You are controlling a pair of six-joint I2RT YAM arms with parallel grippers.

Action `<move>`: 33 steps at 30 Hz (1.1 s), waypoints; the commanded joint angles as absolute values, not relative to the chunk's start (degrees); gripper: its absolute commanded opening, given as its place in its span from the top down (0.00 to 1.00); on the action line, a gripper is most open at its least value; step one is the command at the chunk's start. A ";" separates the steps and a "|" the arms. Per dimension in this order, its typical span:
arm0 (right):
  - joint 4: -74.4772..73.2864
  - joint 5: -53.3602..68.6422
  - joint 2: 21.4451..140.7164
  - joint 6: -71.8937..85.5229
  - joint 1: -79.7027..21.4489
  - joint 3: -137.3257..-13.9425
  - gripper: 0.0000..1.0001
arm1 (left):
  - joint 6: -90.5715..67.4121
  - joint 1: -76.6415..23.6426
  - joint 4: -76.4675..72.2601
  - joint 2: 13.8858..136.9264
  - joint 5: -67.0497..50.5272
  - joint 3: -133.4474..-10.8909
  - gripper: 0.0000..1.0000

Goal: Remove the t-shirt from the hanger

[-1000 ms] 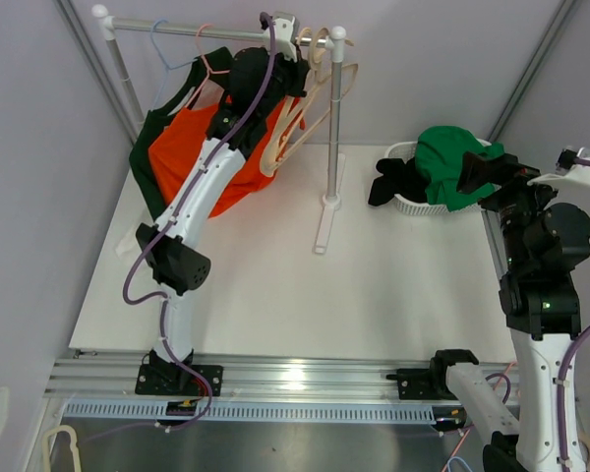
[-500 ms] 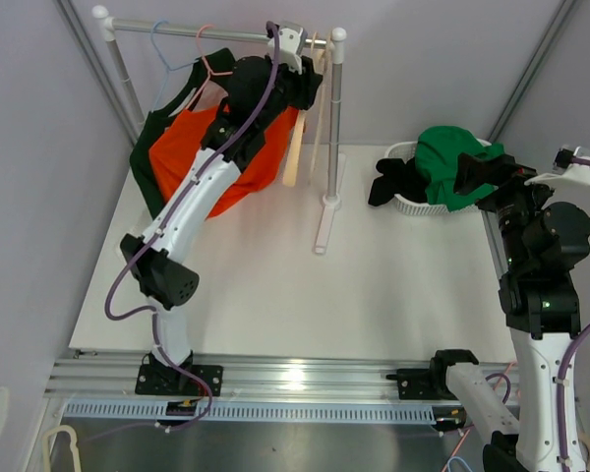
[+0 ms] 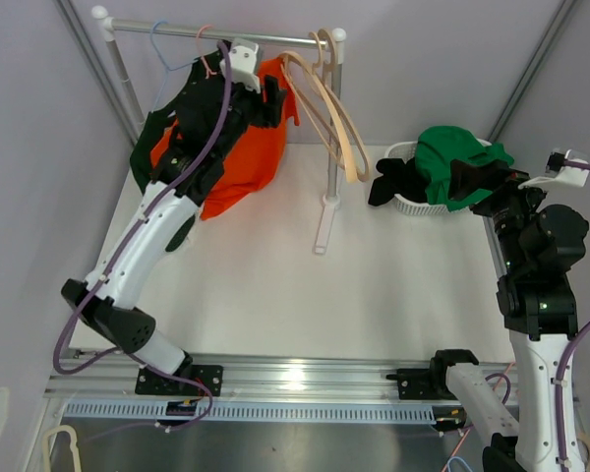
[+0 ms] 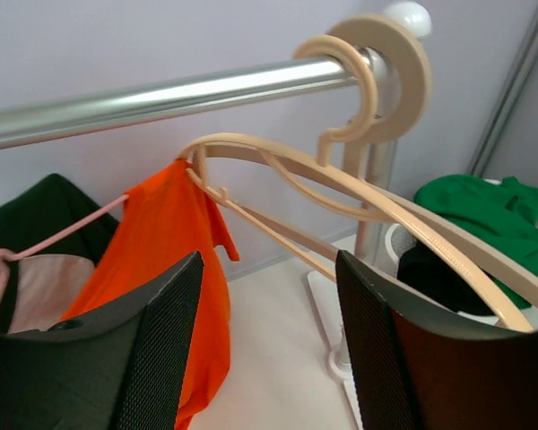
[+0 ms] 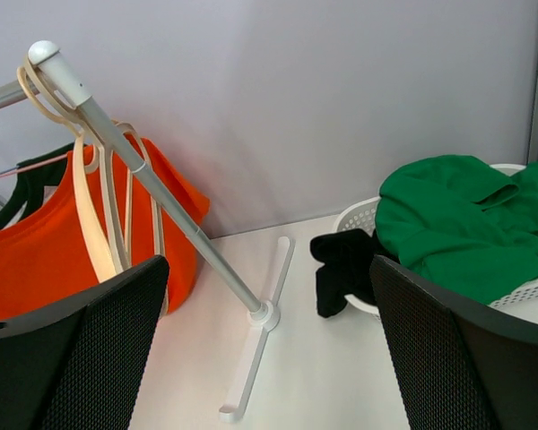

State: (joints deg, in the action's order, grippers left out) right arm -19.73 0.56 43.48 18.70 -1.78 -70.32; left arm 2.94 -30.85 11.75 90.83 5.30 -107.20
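Note:
An orange t-shirt (image 3: 238, 167) hangs from the rail (image 3: 177, 31) of a white clothes rack. In the left wrist view the t-shirt (image 4: 161, 242) has its top corner beside the end of several bare beige hangers (image 4: 368, 193), and a thin pink hanger (image 4: 67, 231) runs into it. My left gripper (image 4: 267, 296) is open just below the rail, with only air between its fingers (image 4: 166, 349). From above, the left gripper (image 3: 268, 96) sits at the t-shirt's top edge. My right gripper (image 3: 469, 178) is wide open over the basket, holding nothing.
A dark green shirt (image 3: 149, 147) hangs left of the orange one. The beige hangers (image 3: 332, 103) swing out by the rack's right post (image 3: 334, 128). A white basket (image 3: 405, 204) at the right holds a green shirt (image 3: 457, 157) and a black garment (image 3: 387, 181).
My left gripper opened, let go of the beige hangers and moved left along the rail. The hangers swung out to the right. The right arm barely moved.

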 commanded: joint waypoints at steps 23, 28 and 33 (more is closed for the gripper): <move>-18.98 3.16 44.82 17.49 -2.81 -69.96 0.01 | -9.22 -3.25 20.21 96.75 -16.87 -117.84 0.09; -18.98 2.03 45.17 16.79 -2.81 -70.22 0.00 | -10.46 -3.08 21.97 101.51 -17.23 -123.65 0.11; -18.63 1.67 45.18 16.87 -2.72 -70.14 0.00 | -10.72 -2.99 23.46 105.73 -17.66 -130.06 0.16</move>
